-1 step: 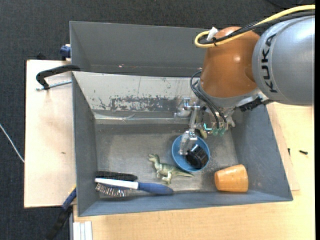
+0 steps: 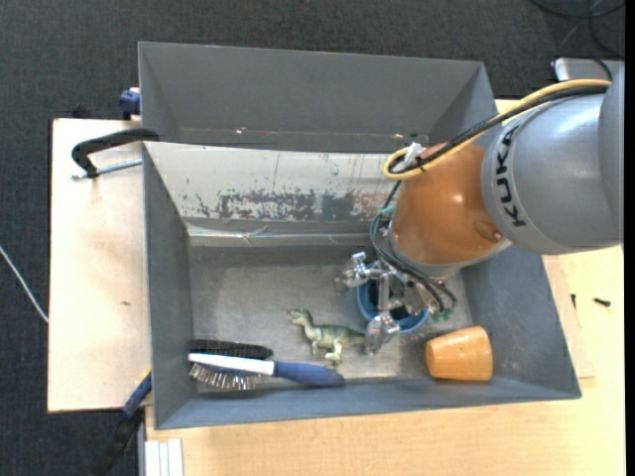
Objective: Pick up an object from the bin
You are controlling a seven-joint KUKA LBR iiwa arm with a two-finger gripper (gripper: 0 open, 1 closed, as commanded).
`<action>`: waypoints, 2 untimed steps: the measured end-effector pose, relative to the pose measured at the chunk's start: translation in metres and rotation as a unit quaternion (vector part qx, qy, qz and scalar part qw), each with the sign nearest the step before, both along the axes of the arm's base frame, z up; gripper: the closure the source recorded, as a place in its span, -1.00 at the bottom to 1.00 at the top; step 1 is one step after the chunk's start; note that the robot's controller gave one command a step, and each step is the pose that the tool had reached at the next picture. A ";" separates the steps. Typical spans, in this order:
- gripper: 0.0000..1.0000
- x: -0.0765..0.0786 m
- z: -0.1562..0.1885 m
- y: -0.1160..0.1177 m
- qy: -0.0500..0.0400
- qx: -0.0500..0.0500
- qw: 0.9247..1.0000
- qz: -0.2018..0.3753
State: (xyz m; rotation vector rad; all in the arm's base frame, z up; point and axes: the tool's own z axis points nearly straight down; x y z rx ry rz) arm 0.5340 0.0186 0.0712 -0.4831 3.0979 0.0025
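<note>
Grey metal bin (image 2: 169, 266) walls slope down to a floor where the hand (image 2: 385, 310) hangs low, right of the middle, over a blue round thing (image 2: 369, 303) (perhaps a small bowl or ring, mostly hidden beneath it). Whether the hand is clenched or released cannot be told. Just left of it lies a green toy dinosaur (image 2: 322, 333), to its right an orange cup (image 2: 460, 353), and along the near wall a brush (image 2: 260, 367) with a blue handle.
</note>
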 end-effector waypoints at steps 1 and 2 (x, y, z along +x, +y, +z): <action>-1.00 -0.006 0.002 0.056 -0.002 -0.002 0.996 0.093; 1.00 -0.006 0.002 0.058 -0.001 -0.001 0.996 0.092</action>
